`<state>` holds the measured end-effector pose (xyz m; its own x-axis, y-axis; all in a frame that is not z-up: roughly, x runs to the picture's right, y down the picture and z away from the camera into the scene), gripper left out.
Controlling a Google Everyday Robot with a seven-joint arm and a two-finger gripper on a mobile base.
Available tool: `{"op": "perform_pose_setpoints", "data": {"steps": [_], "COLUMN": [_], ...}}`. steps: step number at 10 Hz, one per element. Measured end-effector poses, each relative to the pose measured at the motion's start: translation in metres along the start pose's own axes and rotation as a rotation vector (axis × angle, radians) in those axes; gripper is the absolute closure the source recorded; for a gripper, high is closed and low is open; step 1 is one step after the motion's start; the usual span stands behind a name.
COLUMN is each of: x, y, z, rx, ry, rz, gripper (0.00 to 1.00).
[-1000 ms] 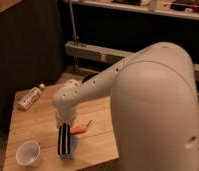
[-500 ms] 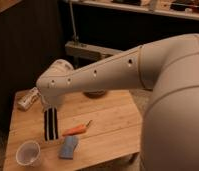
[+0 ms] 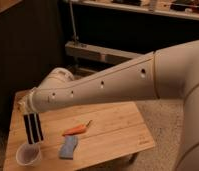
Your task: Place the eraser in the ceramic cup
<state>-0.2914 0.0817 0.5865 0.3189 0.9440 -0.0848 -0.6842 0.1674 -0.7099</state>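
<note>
I count one eraser (image 3: 33, 128), gripped in my one pair of jaws over the left end of the one wooden bench (image 3: 118, 122). Just under it stands one ceramic cup (image 3: 28, 155). To the right lie one orange carrot-shaped thing (image 3: 76, 130) and one small blue pad (image 3: 68, 148).

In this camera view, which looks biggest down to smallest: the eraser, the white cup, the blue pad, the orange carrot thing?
1. The eraser, hanging from the gripper, and the ceramic cup right under them: about alike. Being higher, the eraser may be nearer the camera.
2. The blue pad.
3. The orange carrot thing: long but thin.
</note>
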Motion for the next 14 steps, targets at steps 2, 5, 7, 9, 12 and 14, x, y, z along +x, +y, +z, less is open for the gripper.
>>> {"op": "perform_pose_setpoints", "data": {"steps": [2,5,7,9,12,14], "x": [0.010,0.010,0.010,0.012,0.020,0.026], "y": [0.025,0.039,0.045,0.048,0.052,0.053], "z": [0.008,0.011,0.011,0.013,0.018,0.023], "rx": [-0.099,-0.174,-0.206,-0.228,-0.242,-0.252], "ry": [-0.043,-0.081,-0.084,-0.079,-0.069,-0.062], "rz": [-0.128,-0.202,-0.221,-0.229,-0.249,-0.272], "gripper": [0.80,0.80,0.80,0.80,0.80,0.80]}}
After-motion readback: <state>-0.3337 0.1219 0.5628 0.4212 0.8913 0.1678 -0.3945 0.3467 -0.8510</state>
